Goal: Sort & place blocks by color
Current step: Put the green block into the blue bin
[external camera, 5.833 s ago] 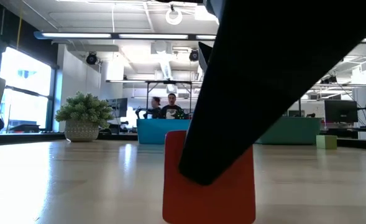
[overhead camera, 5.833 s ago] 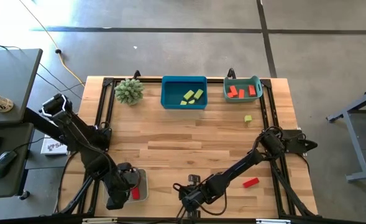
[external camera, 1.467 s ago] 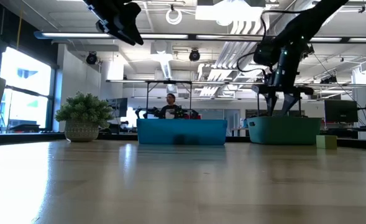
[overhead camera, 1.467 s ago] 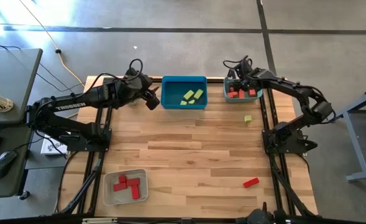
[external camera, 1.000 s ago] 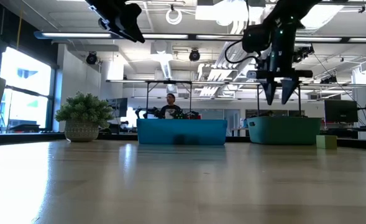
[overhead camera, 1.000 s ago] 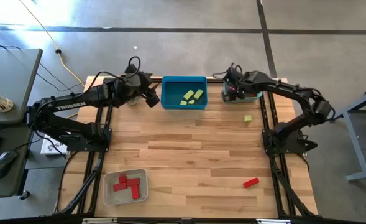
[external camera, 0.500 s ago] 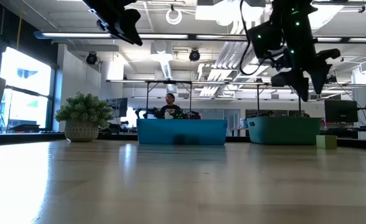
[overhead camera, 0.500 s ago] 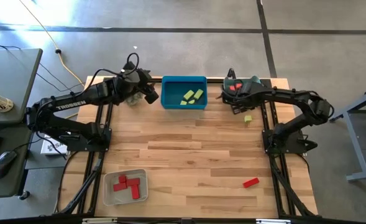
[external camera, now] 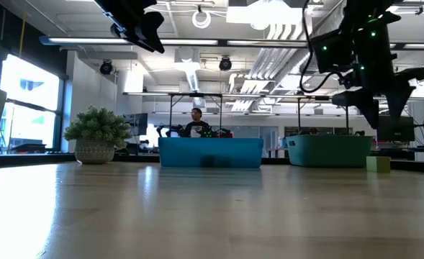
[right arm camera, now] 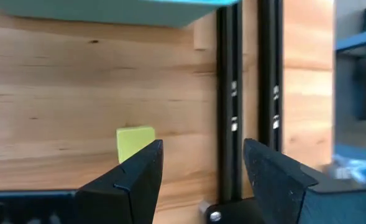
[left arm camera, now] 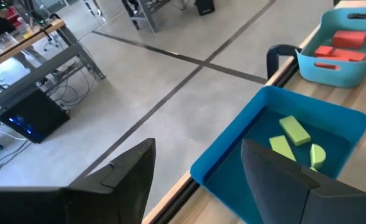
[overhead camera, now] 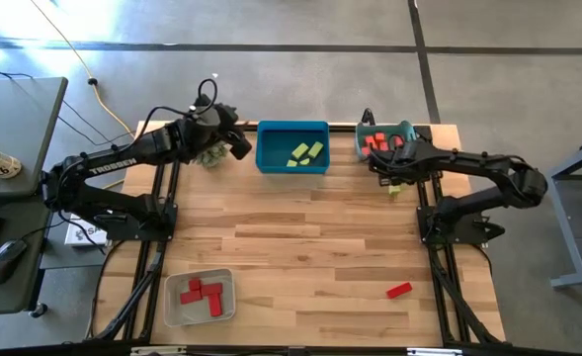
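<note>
A: Where is the right pincer?

B: Toward two o'clock on the worktop, hanging just in front of the teal tray. Its fingers are spread and hold nothing. In its wrist view a yellow-green cube lies on the wood just beyond one fingertip, beside the black rail.

A: And the left pincer?

B: Around eleven o'clock, raised over the worktop's far edge between the spiky green plant and the blue tray. Its fingers also stand apart, empty, and its camera looks down into the blue tray.

A: What is in the trays?

B: The blue one at twelve o'clock holds yellow-green blocks; the wrist view shows three. The teal one at one o'clock holds red blocks, partly hidden by the right arm from above. A grey tray at seven o'clock holds red pieces too.

A: Anything loose?

B: A red bar lies alone on the wood near four o'clock, well apart from every tray. The yellow-green cube under the right arm is partly hidden from above.

A: And the level view?

B: Both arms hang above the worktop; a person sits far behind the blue tray.
</note>
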